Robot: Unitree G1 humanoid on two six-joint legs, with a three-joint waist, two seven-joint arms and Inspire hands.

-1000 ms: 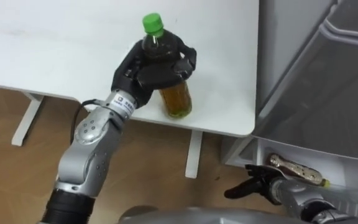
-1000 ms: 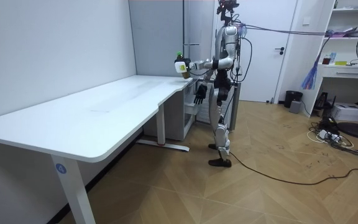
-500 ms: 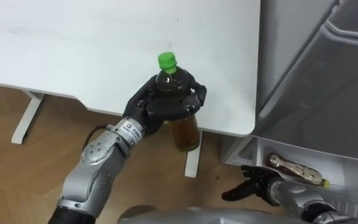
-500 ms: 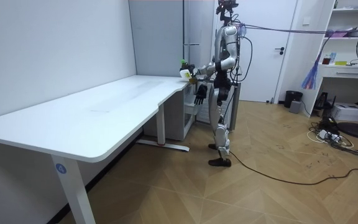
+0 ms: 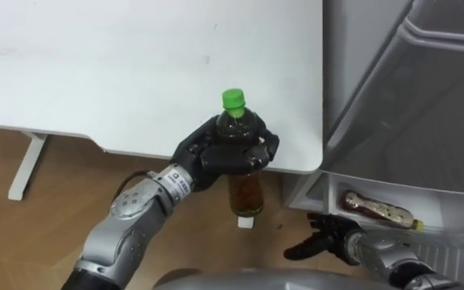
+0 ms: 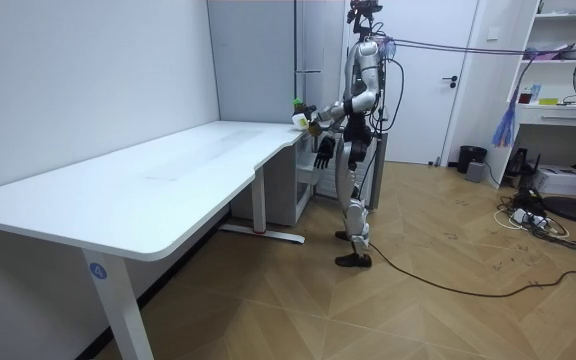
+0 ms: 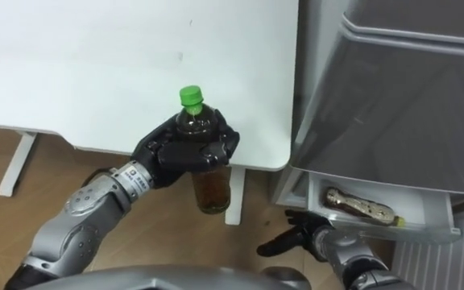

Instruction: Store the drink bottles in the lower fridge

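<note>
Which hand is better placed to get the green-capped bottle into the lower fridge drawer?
Left. The left hand is curled round the bottle, upright past the table edge. The right hand hangs open, empty, beside the open drawer.

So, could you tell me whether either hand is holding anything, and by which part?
The left hand grips the green-capped bottle around its upper body, just under the neck; the right hand is open and empty.

1. Bottle (image 5: pixel 246 193): clear, glossy plastic is showing amber liquid; green cap (image 5: pixel 233 99) is looking matt.
2. Table (image 5: pixel 95 64) top is presenting smooth, matt white.
3. Floor (image 5: pixel 47 217) is showing wood grain.
</note>
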